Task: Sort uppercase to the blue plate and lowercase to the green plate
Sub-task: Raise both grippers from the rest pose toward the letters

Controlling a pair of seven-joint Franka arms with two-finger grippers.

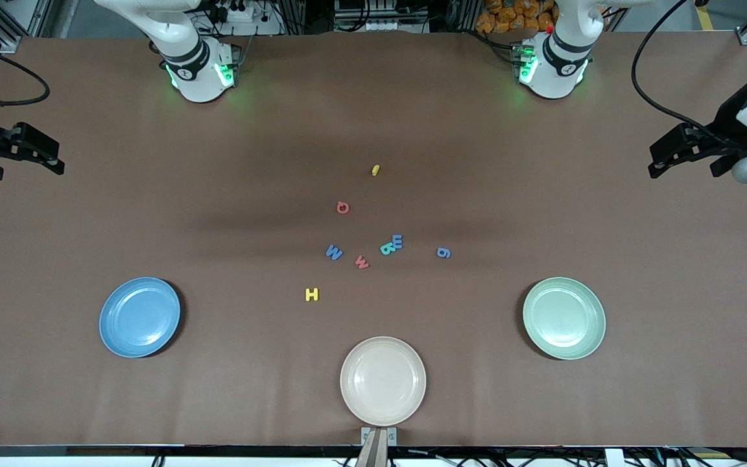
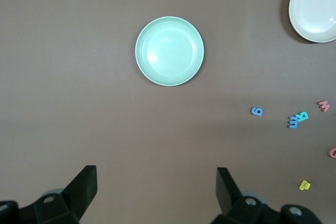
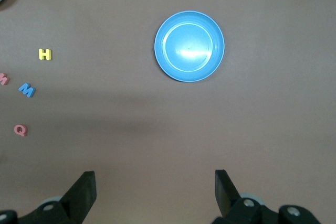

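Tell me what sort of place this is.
Probably a robotics lab workbench: two arm bases bolted to a brown-covered table, foam letters like the yellow H, and a blue plate set out for sorting.

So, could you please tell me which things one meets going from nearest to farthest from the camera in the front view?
Beige plate → yellow H → red w → red Q → tiny yellow letter.

The letters (image 1: 373,246) lie scattered mid-bench (image 1: 218,214). Nearer the front camera sit three plates (image 1: 383,381), one toward each arm's end and one between.
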